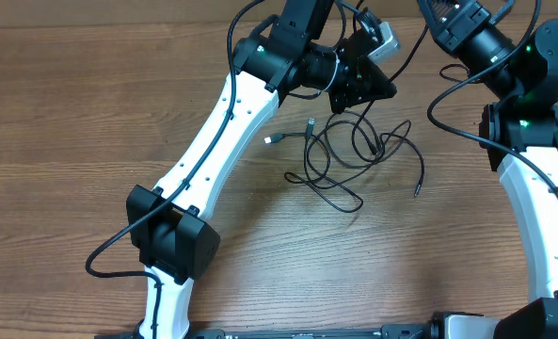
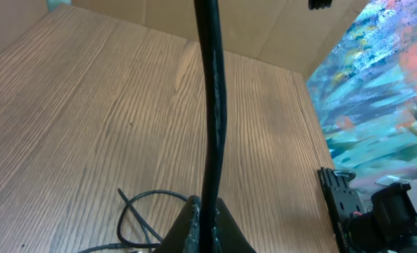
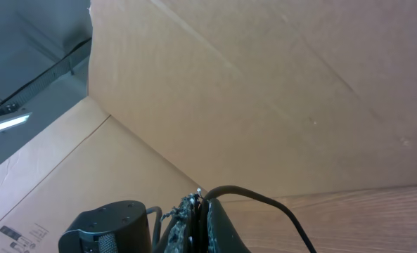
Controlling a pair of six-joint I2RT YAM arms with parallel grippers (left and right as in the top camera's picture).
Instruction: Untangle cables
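Cables [image 1: 382,146] lie in a loose tangle on the wood table [image 1: 90,113], well below my left gripper [image 2: 204,221], which is clamped on one strand running in a slack curve away from it. Right gripper [image 3: 200,211], raised farther off, pinches a strand too. Left's nearer.
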